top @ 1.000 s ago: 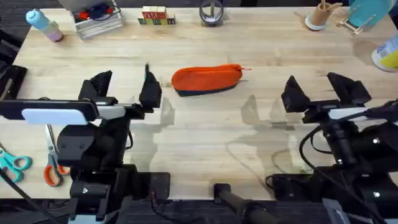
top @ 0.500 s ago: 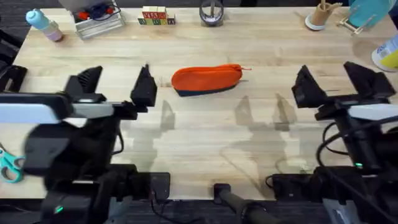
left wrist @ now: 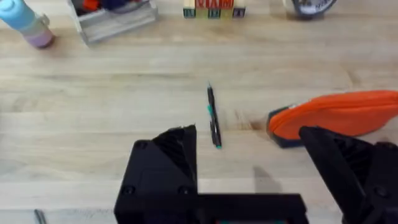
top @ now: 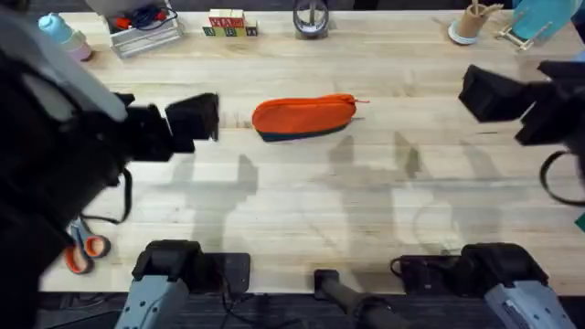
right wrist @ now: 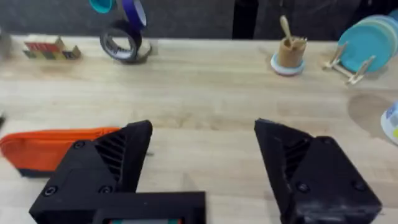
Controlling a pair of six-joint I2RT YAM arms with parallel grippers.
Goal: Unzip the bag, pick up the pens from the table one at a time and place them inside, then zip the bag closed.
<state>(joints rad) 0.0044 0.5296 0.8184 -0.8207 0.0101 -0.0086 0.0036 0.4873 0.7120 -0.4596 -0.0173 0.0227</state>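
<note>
From the overhead camera, the left arm looms large and dark over the left side of the table (top: 302,228), its gripper (top: 187,119) held above the wood to the left of the bag (top: 303,117). The left wrist camera shows that gripper (left wrist: 261,155) with its two black fingers (left wrist: 177,149) spread wide and nothing between them. A single dark pen (left wrist: 213,116) lies flat on the bare wood just beyond those fingers, close to the near end of the bag (left wrist: 336,115) but not touching it. At the lower left edge of the table, a pair of orange-handled scissors (top: 84,247) lies partly under the arm.

In the middle of the table the orange bag lies on its side, its dark underside showing along the near edge and its zipper looking closed, with a small orange pull sticking out at its right end.

Along the far edge, left to right, stand a blue-capped bottle (top: 62,35), a whitish-grey crate (top: 144,29), a row of lettered blocks (top: 228,25), a roll of tape (top: 311,18), a cup of wooden sticks (top: 471,23) and a rack of blue plates (top: 539,20).

At the right, the right gripper (top: 512,100) hangs above the table, well apart from the bag. Its wrist camera shows the gripper (right wrist: 202,155) with fingers (right wrist: 292,155) spread wide and empty, the bag (right wrist: 53,149) lying beyond one fingertip.
</note>
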